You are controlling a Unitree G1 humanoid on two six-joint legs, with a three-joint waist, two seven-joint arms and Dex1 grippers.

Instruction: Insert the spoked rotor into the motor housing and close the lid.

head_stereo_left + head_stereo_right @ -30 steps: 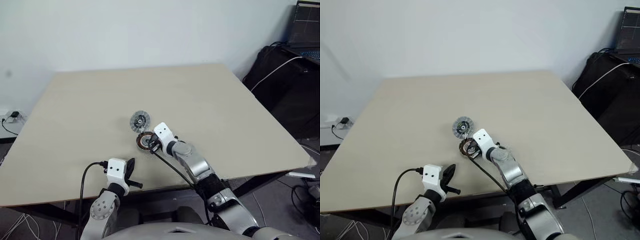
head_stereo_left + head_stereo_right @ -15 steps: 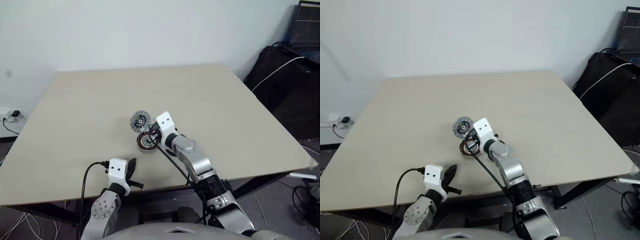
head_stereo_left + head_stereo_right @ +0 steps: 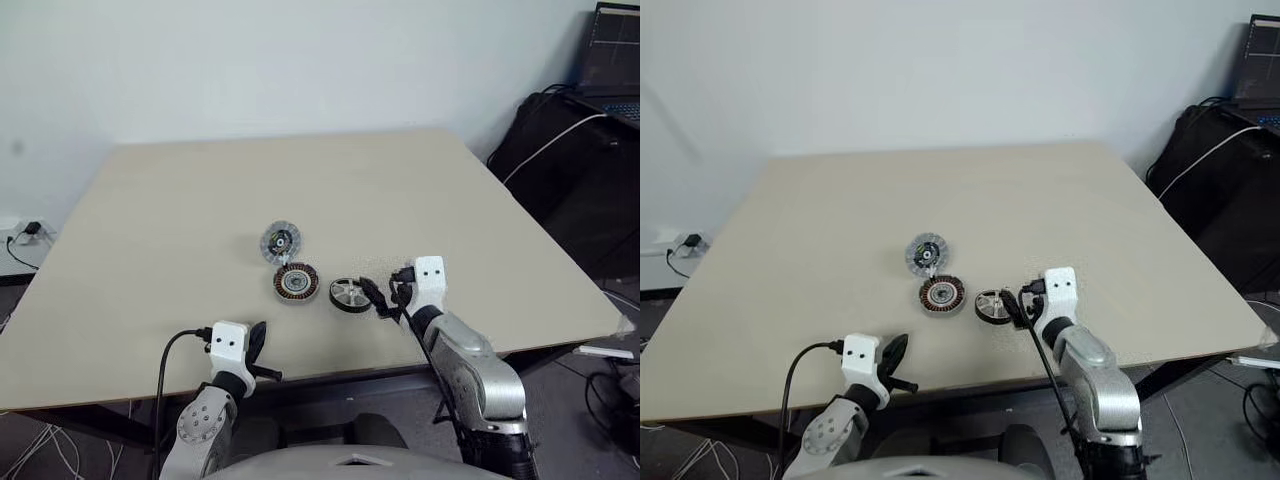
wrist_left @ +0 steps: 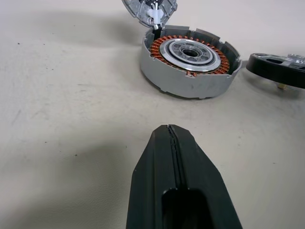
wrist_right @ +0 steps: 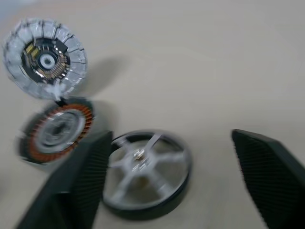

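While right hand (image 5: pixel 171 181) gapes, blur smears spoked rotor (image 5: pixel 143 171); left hand (image 4: pixel 172 138) pressed together.

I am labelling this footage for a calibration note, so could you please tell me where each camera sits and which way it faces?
Left and right eye views: on the head, looking forward and down over the table; both arms show.
Left wrist view: on the left wrist, looking low along the shut left end effector at the motor housing.
Right wrist view: on the right wrist, looking down between the open right end effector fingers at the spoked rotor.
Shared: every view shows the housing, the rotor and the lid standing open.
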